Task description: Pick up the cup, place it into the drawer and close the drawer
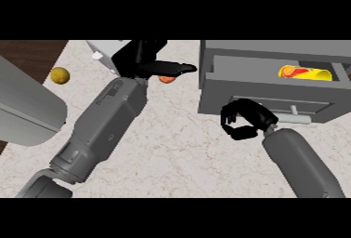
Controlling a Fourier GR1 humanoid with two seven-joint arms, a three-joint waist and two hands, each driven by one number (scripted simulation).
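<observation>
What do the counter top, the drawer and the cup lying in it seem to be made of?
Counter top: looks like polished stone, pale with fine reddish veining. Drawer: uniform matte grey with a small pale handle, perhaps painted metal or wood; the look leaves it open. Cup: glossy yellow with red-orange patches, likely glazed ceramic or plastic.

The yellow cup (305, 73) with red markings is lying on its side inside the open grey drawer (274, 100).

Pale marble counter (178, 153) (faintly veined) beside dark wood floor (27, 53).
</observation>
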